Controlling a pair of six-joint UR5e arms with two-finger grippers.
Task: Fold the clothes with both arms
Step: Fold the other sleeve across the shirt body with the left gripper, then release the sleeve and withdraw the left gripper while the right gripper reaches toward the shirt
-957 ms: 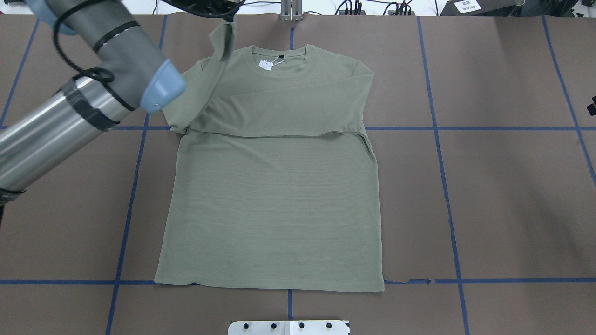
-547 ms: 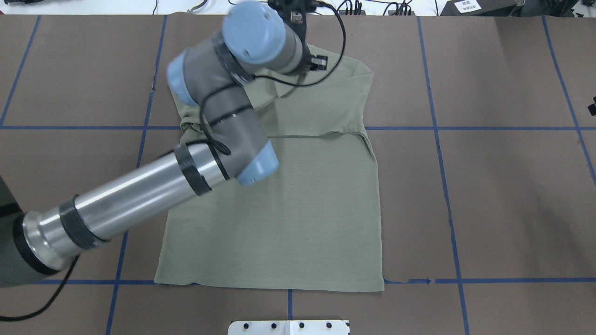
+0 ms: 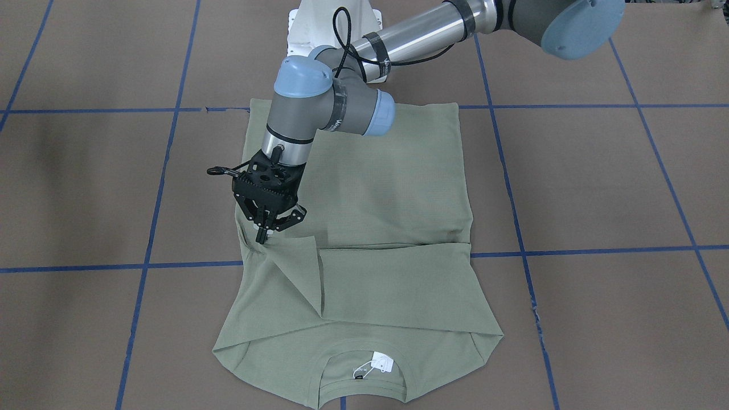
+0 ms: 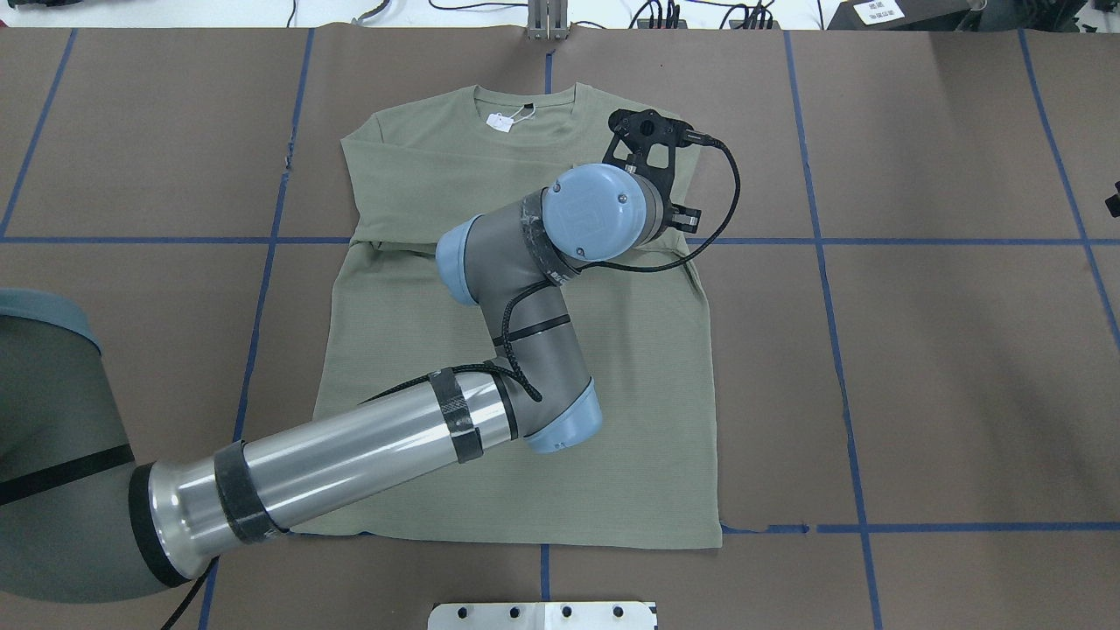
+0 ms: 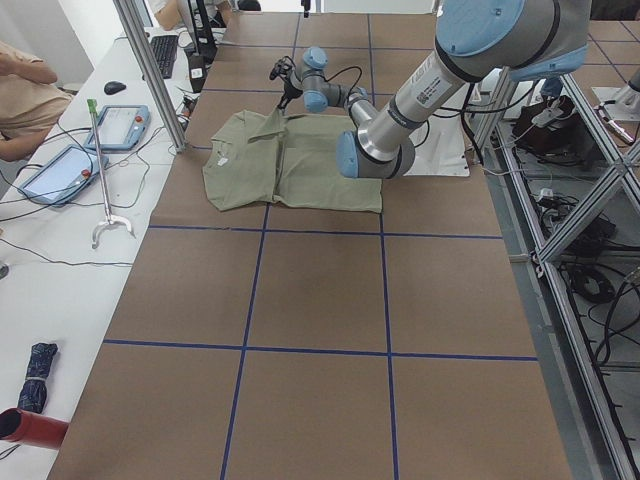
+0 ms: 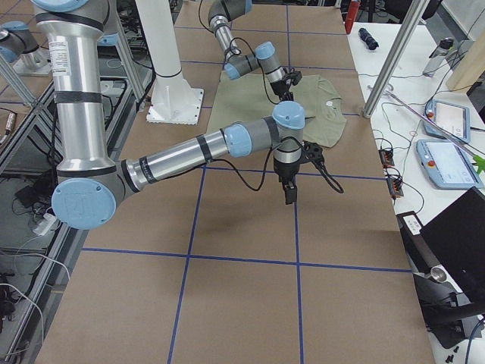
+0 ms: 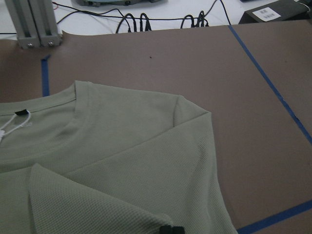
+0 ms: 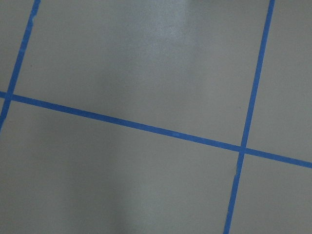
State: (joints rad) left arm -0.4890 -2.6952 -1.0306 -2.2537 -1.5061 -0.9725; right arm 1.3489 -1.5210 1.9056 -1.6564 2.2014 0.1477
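The sage-green shirt (image 3: 387, 188) lies flat on the brown table, collar and white tag (image 4: 499, 122) toward the far edge. Both sleeves are folded across the chest. My left arm (image 4: 490, 262) reaches across the shirt (image 4: 420, 175) to its right shoulder. There my left gripper (image 3: 264, 234) is shut on the left sleeve's cuff end, just above the cloth. In the left wrist view its black fingertips (image 7: 171, 229) meet on green fabric (image 7: 122, 146). My right gripper (image 6: 291, 189) hangs over bare table beside the shirt (image 6: 326, 106); I cannot tell if it is open or shut.
Blue tape lines (image 4: 822, 241) grid the table. The white pedestal base (image 3: 330, 23) stands at the robot's edge. An aluminium post (image 4: 547, 19) and cables lie along the far edge. A person (image 5: 25, 90) sits at a side desk with tablets (image 5: 125, 125).
My left arm swung from the shirt's far left corner over to its right shoulder, carrying the raised left sleeve across the chest, where it now lies folded.
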